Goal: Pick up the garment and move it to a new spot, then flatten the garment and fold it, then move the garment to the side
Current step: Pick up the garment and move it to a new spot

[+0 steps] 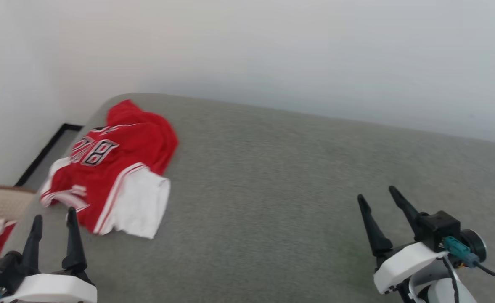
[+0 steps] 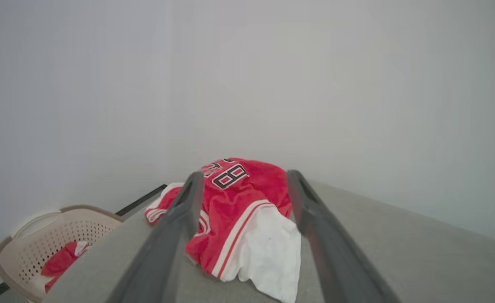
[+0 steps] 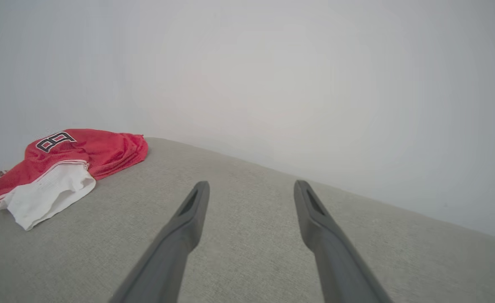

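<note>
The garment (image 1: 112,168), a red jersey with white sleeves and striped trim, lies crumpled in a loose heap at the far left corner of the grey cloth-covered tabletop (image 1: 272,189). Part of its black, white-outlined lettering faces up, and 1 white sleeve spreads toward the robot. It is not flattened or folded, and nothing is touching it. The left tool (image 1: 54,216) hovers well above the tabletop at the near left, just short of the garment's near edge. Its 2 dark fingers stand apart and hold nothing. In the left wrist view the garment (image 2: 239,210) shows between and beyond the spread fingers of the left tool (image 2: 245,176). The right tool (image 1: 376,194) is well apart from it over bare cloth at the near right, its fingers likewise spread and empty. The right wrist view puts the garment (image 3: 75,155) far off to the side of the right tool (image 3: 251,184). Beyond the tabletop's left edge stands a beige perforated basket (image 2: 41,235) with a red cloth (image 2: 62,261) inside. A plain pale wall (image 1: 272,50) runs behind.
</note>
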